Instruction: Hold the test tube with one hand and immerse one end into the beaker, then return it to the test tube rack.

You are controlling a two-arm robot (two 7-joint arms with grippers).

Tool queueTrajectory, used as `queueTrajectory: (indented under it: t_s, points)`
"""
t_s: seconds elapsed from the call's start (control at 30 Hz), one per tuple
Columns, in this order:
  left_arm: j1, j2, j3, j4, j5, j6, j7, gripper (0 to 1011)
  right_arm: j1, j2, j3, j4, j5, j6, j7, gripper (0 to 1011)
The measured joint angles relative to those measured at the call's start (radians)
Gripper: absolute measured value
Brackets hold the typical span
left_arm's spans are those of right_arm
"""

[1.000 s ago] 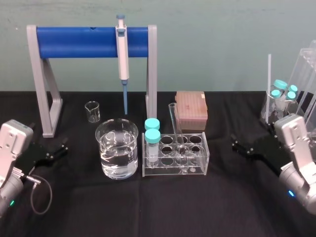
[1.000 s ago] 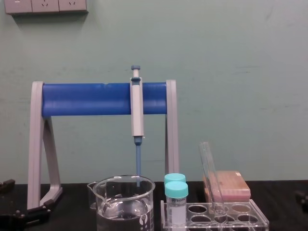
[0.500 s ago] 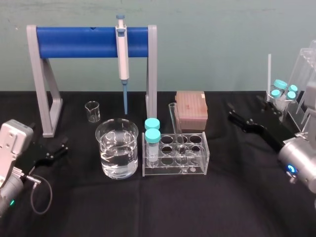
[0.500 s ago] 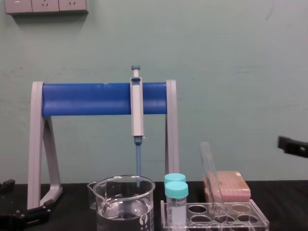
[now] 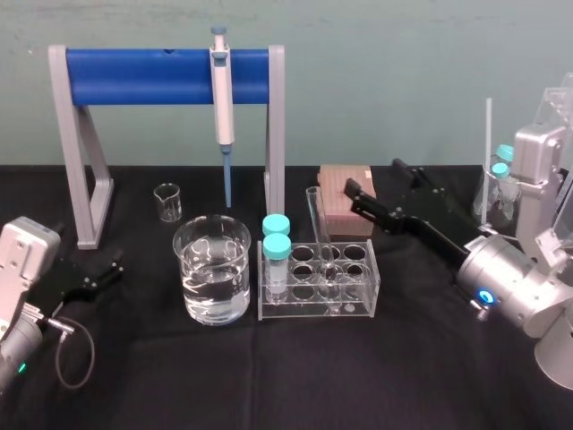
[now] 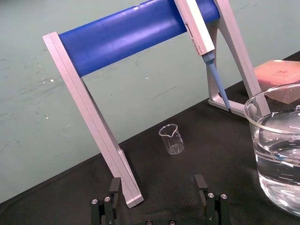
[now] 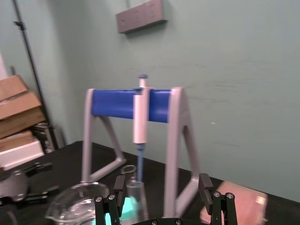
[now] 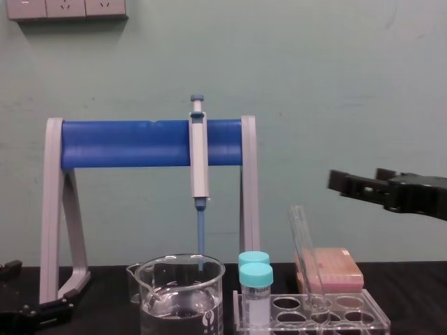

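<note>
The beaker's (image 5: 213, 269) white print is too small to read. The right claw (image 5: 376, 177), open and empty, has swung in near the test tube (image 5: 318, 224) in the rack (image 5: 358, 300); the left claw (image 5: 89, 249) sits open, empty

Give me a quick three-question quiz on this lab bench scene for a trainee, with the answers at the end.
1. True or false: the test tube stands leaning in the test tube rack.
2. The left gripper is low at the table's left side. Which gripper hangs in the air near the rack? A: the left one; B: the right one.
3. How many teal-capped vials stand in the rack?
Key: 1 true; 2 B, the right gripper, fingers open; 3 two.
</note>
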Motion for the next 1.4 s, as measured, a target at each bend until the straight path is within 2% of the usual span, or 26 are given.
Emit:
queueTrajectory:
  t_s: [0.23,0.5,1.07,1.4]
  points:
    - [0.0,0.0,0.0,0.0,0.0,0.0,0.0,1000,0.018,-0.015,-0.024,0.011,-0.019,0.017,0.054,1000]
    - [0.0,0.0,0.0,0.0,0.0,0.0,0.0,1000,0.047,-0.029,-0.057,0.068,-0.066,0.052,0.081,1000]
    - [0.0,0.0,0.0,0.0,0.0,0.0,0.0,1000,0.087,-0.07,-0.089,0.16,-0.121,0.089,0.098,1000]
    - [0.0,0.0,0.0,0.0,0.0,0.0,0.0,1000,0.108,-0.089,-0.095,0.199,-0.141,0.095,0.101,1000]
